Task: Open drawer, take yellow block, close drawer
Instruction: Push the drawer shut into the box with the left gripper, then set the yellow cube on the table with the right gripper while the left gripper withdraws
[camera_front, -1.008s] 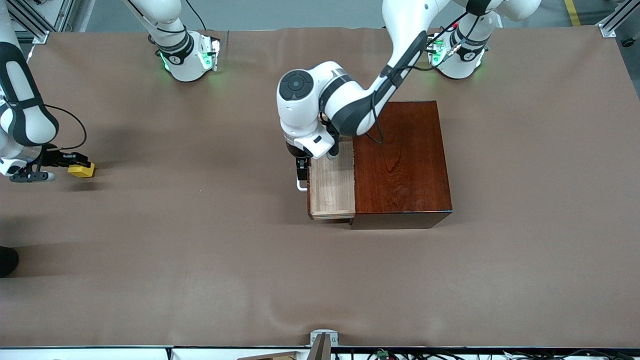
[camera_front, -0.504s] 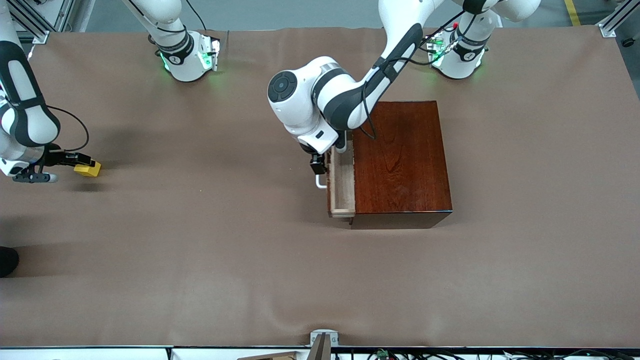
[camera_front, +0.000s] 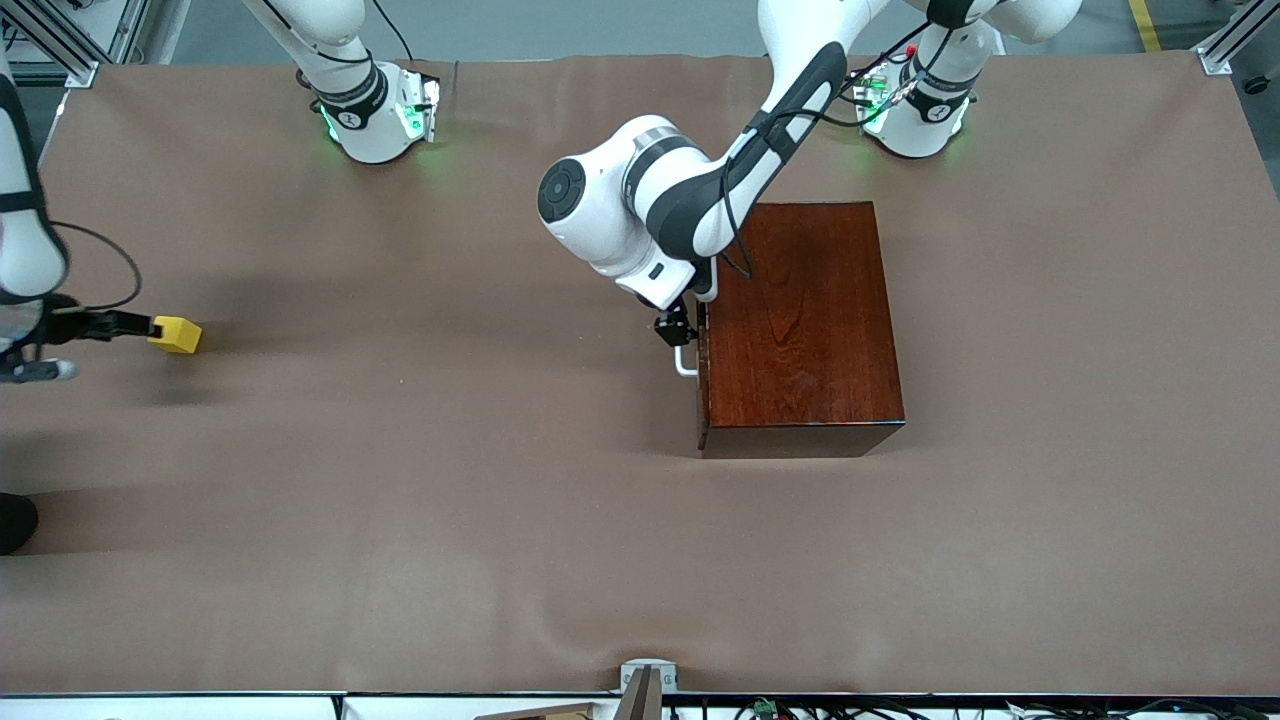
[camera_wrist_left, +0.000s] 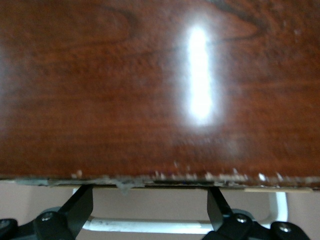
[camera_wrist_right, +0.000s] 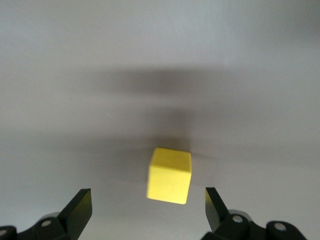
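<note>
Right wrist view shows the right gripper (camera_wrist_right: 145, 212) with fingers (camera_wrist_right: 80, 205) spread wide around nothing, the yellow block (camera_wrist_right: 169, 175) freed on the table (camera_front: 400, 500) near the right arm's edge. The left gripper (camera_wrist_left: 150, 212) is over the handle (camera_front: 683, 362) at the drawer front, fingers apart, not visibly clamping. A second ago the drawer (camera_front: 700, 370) stood open and the block was gripped; now the drawer is flush, and pushing harder might shove the box (camera_front: 800, 320).

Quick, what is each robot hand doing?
Left gripper: open, fingers over the drawer handle.
Right gripper: open, yellow block let go.
</note>
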